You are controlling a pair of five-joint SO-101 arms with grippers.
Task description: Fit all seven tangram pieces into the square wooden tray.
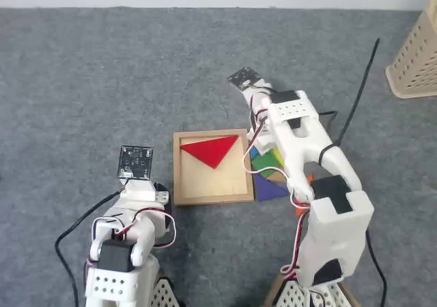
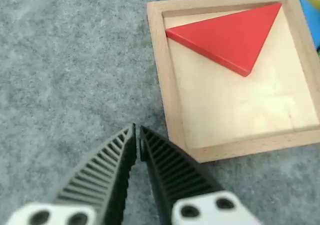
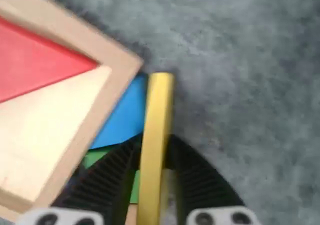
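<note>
Tray (image 1: 211,199): lay flat on the grey carpet (image 1: 102,82), between the two arms.
Red triangle (image 1: 211,150): lay flat inside the tray, in its far half, long edge toward the far wall, apex pointing to the middle; rest of the tray floor was bare wood.
Right gripper (image 3: 153,143): was clamped on the yellow piece (image 3: 156,115), just outside a far corner of the tray.
Yellow piece: stood on its thin edge between the two dark fingers, above the blue piece (image 3: 125,116), apart from the tray rim.
Loose pieces: blue, green (image 3: 98,160) and purple (image 1: 270,189) lay together on the carpet just beside the tray's right wall, partly hidden under the right arm.
Left gripper (image 2: 136,133): hung over the carpet near the tray's near left corner, fingers drawn together, nothing between them.
Basket (image 1: 414,54): stood at the far right edge of the carpet, well apart from the tray.
</note>
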